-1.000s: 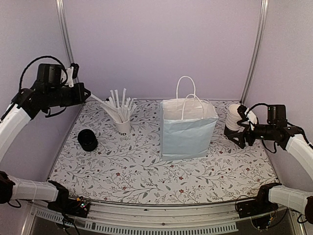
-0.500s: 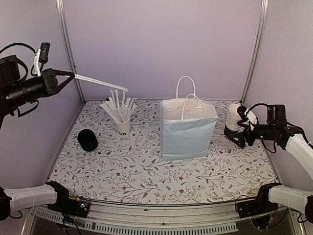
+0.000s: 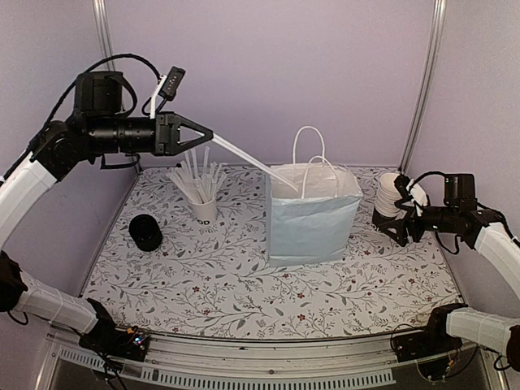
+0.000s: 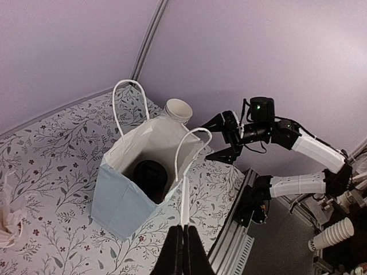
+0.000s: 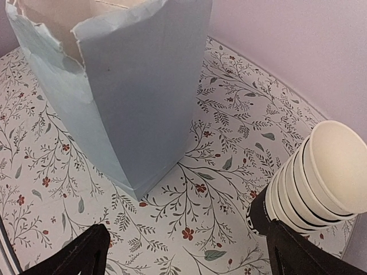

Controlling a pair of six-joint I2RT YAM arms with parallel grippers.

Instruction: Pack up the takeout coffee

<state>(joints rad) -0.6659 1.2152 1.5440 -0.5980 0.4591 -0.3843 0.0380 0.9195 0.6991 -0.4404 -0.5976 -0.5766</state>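
A black lidded coffee cup (image 4: 150, 175) stands inside the pale blue paper bag (image 3: 313, 219), seen only in the left wrist view. High above the table, my left gripper (image 3: 209, 135) is shut on a white straw (image 3: 252, 161). The straw slants down to the right, its far tip at the bag's open mouth (image 4: 155, 143). From the left wrist, the straw (image 4: 184, 203) runs out of the closed fingertips (image 4: 184, 227) toward the bag's near rim. My right gripper (image 3: 404, 216) stands open and empty beside a stack of white paper cups (image 3: 390, 197), not touching the stack (image 5: 312, 189).
A white cup of straws (image 3: 203, 207) stands left of the bag. A black round lid stack (image 3: 146, 232) lies near the left wall. The bag's white handles (image 3: 309, 158) stick up. In the right wrist view the bag's side (image 5: 132, 86) rises ahead on the left.
My left arm has swung from the left wall toward the right, carrying the straw until its tip reaches the bag's mouth. The right arm has stayed still.
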